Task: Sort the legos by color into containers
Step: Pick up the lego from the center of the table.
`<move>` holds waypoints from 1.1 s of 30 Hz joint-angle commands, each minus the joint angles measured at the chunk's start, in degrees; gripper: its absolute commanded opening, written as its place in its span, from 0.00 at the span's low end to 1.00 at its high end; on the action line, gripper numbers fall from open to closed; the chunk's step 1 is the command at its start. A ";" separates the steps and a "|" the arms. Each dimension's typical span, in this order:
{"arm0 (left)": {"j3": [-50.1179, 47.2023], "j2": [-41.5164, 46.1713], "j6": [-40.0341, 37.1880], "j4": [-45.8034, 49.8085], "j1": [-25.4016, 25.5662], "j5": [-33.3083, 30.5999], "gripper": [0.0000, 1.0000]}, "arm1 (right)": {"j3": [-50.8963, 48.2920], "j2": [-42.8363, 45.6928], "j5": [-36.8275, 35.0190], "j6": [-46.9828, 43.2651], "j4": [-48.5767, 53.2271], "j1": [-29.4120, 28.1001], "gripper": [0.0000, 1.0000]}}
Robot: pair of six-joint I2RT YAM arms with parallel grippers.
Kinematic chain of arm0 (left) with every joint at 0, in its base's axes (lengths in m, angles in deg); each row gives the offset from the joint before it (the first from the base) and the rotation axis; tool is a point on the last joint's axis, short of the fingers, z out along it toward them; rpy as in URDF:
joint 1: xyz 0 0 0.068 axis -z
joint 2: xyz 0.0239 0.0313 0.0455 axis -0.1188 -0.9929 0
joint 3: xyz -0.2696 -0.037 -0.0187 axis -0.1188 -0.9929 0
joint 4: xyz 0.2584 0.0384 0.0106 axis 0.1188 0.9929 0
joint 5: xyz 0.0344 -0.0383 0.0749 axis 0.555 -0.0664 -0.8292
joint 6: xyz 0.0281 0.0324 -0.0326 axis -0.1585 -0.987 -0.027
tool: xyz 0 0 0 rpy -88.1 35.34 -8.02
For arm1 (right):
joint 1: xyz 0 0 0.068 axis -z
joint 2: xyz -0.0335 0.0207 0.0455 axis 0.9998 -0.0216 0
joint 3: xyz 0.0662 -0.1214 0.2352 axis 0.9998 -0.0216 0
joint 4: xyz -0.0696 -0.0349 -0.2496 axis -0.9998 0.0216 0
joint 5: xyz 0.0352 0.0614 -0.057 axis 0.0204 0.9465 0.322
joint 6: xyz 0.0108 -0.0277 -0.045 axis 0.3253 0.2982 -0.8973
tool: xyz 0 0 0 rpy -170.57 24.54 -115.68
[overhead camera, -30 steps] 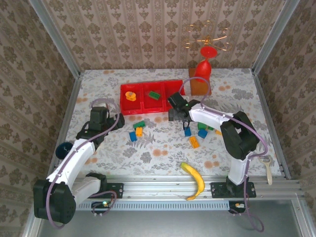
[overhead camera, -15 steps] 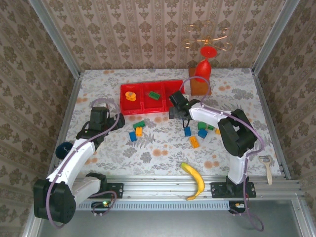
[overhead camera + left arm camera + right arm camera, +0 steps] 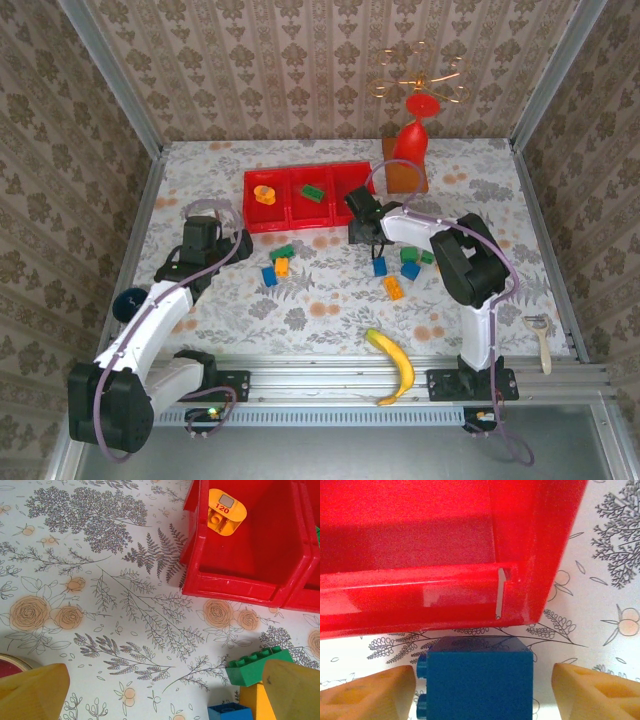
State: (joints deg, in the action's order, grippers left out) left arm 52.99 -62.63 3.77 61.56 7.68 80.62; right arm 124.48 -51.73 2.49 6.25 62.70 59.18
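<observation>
My right gripper [image 3: 480,692] gapes wide around a blue studded brick [image 3: 477,672], the red tray [image 3: 420,595] just beyond; ahead of my even wider left gripper [image 3: 162,690], an orange brick [image 3: 226,511] reads "120" inside it.

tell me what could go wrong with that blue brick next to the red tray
1. The blue brick sits between the right gripper's fingers with a gap on one side, so it could twist or slip as they close.
2. It is just outside the red tray's near wall; pushing forward without lifting would likely shove the tray rather than drop the brick in.
</observation>
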 commanded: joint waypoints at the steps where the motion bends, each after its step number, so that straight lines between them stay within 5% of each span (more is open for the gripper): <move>1: 0.45 0.16 0.71 -0.17 -0.52 -0.02 1.00 | 0.87 -1.10 0.94 -0.47 -1.18 0.40 0.68; 14: 0.39 0.56 0.66 0.29 -0.62 -0.17 1.00 | -2.12 1.77 0.91 0.19 -1.85 0.46 0.38; 33: 0.07 0.46 0.71 -0.34 -0.66 0.53 1.00 | -3.05 11.31 1.14 -1.52 -0.82 -0.91 0.34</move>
State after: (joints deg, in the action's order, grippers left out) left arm 52.99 -62.61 3.77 61.56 7.33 80.62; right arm 118.97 -40.87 3.89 6.10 60.62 58.81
